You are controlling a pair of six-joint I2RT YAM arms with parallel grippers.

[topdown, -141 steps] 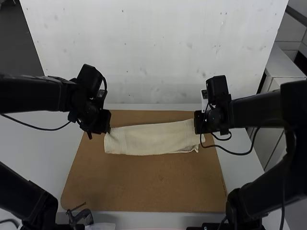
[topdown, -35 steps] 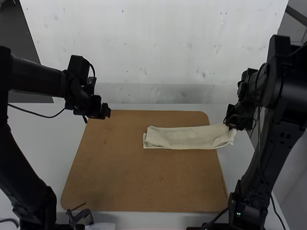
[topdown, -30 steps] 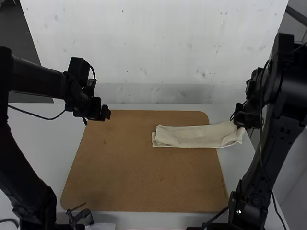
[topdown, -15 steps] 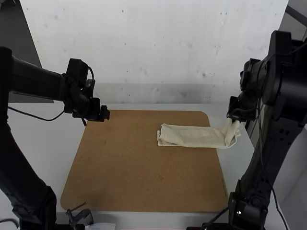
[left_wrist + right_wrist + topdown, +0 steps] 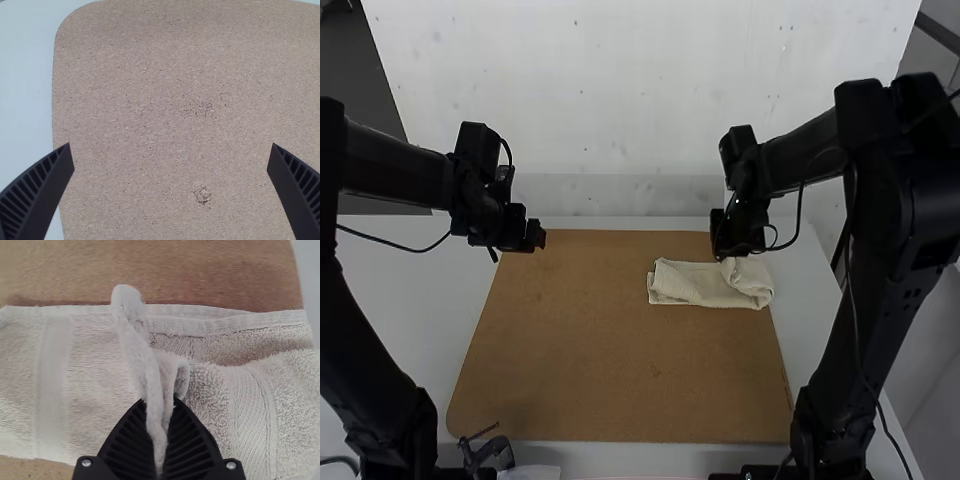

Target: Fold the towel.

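The cream towel [image 5: 705,284] lies as a narrow strip on the right back part of the brown board, its right end doubled back over itself. My right gripper [image 5: 732,255] is over the towel's back edge in the high view. In the right wrist view the right gripper [image 5: 159,412] is shut on a pinched, raised fold of the towel [image 5: 95,365]. My left gripper [image 5: 538,243] hangs over the board's left back corner, away from the towel. From the left wrist the left gripper [image 5: 171,155] stands open above bare board, nothing between its fingers.
The brown board [image 5: 610,370] lies on a white table [image 5: 395,290]. A small dark clamp [image 5: 488,452] is at the board's near left edge. Behind the table rises a pale wall.
The right gripper has swung leftward from beyond the board's right edge, bringing the towel's right end back over the strip. Earlier the towel was dragged rightward and its left end left the left gripper.
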